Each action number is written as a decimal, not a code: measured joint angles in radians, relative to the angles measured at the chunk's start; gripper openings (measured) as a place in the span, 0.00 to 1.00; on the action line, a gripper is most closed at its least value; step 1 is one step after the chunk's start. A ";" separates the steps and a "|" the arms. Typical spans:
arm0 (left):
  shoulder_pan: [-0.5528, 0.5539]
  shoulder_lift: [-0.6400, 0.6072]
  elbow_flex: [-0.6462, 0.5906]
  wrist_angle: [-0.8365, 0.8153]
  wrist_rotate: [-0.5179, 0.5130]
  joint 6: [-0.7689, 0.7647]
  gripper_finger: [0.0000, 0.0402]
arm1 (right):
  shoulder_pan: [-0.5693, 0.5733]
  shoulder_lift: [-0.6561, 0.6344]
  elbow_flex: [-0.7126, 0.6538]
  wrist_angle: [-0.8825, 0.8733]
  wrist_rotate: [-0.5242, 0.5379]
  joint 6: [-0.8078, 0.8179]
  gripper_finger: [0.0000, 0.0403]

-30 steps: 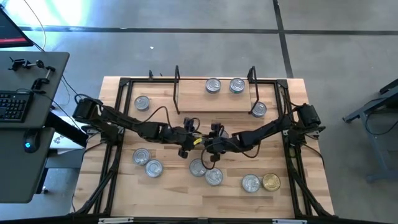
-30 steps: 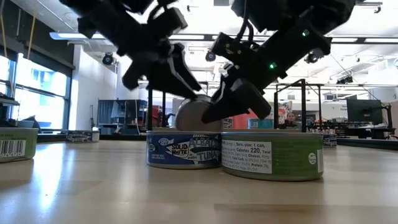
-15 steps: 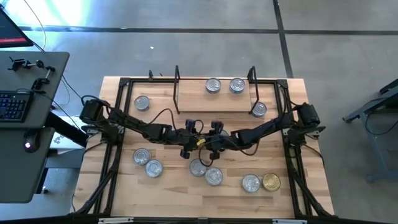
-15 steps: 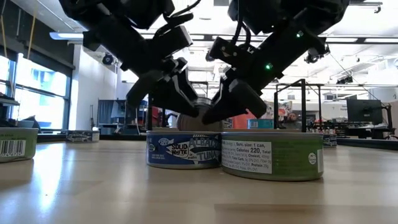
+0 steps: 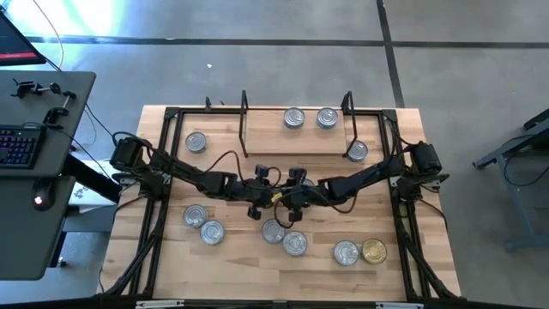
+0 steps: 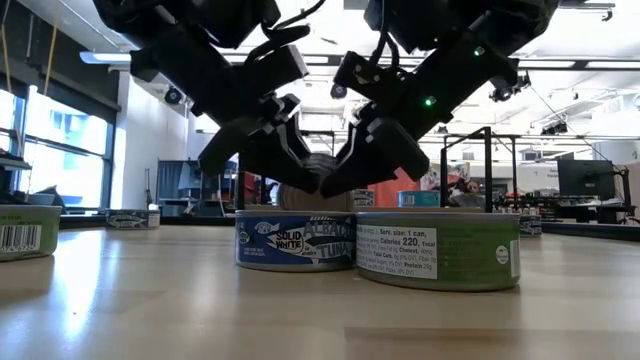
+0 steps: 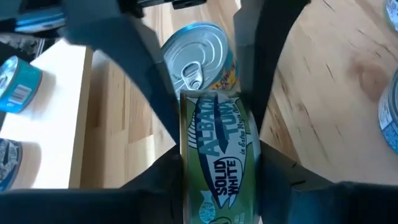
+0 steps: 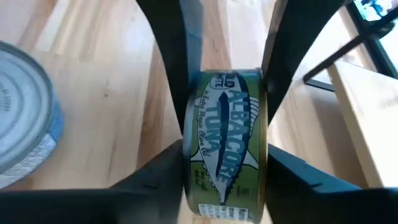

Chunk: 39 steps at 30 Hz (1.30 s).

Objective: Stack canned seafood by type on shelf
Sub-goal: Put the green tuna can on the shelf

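Both grippers meet at table centre, the left gripper point(image 5: 255, 199) and right gripper point(image 5: 296, 199) blocking passage between them. Directly in front, two tins point(image 5: 285, 237) stand touching. Two more tins point(image 5: 203, 223) obstruct the front left; a silver and gold pair point(image 5: 360, 251) the front right. The shelf point(image 5: 296, 140) has bare board left of its two tins point(image 5: 310, 118).
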 joint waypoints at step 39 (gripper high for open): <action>0.506 -0.009 0.157 -0.127 -0.120 0.333 0.39 | 0.424 -0.292 -0.002 -0.786 0.654 0.699 0.52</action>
